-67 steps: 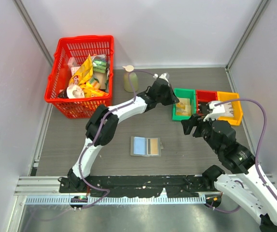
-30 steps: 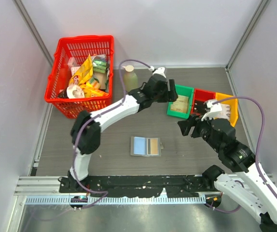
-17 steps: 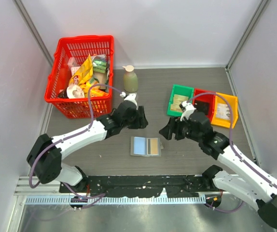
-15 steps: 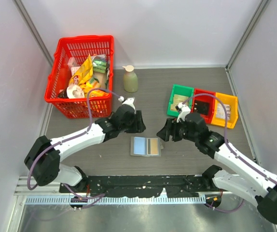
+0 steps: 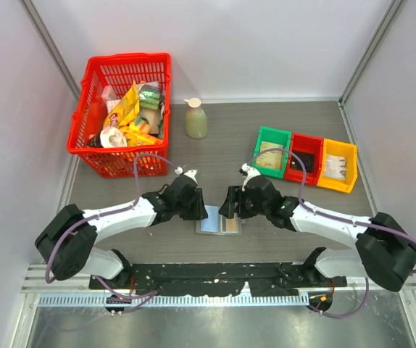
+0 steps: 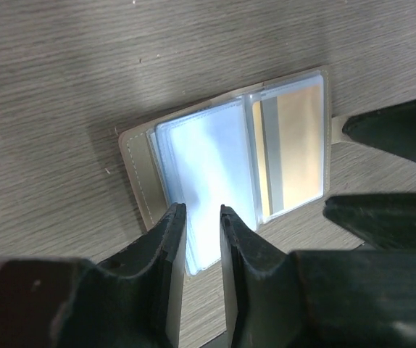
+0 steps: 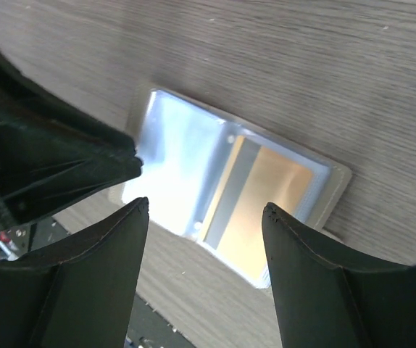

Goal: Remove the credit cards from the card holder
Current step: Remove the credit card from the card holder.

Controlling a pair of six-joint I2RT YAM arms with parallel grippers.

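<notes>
The card holder [image 5: 219, 220] lies open and flat on the table near the front. Its left panel is light blue [image 6: 208, 159]. A yellow-orange credit card [image 6: 298, 148] with a grey stripe sits under the clear sleeve of its right panel [image 7: 266, 199]. My left gripper [image 5: 199, 210] hangs over the holder's left side. Its fingers are narrowly apart over the blue panel's near edge [image 6: 202, 210], with nothing between them. From the right, my right gripper [image 5: 228, 206] hovers wide open above the holder [image 7: 205, 206], touching nothing.
A red basket [image 5: 128, 58] of snack packets stands at the back left, with a pale green bottle [image 5: 196, 119] beside it. Green [image 5: 275, 132], red [image 5: 309, 138] and yellow [image 5: 340, 143] bins sit in a row at the right. The two grippers are close together.
Both arms have swung from the bins down to the card holder at the front. The left jaws have opened a little. The right jaws stay wide.
</notes>
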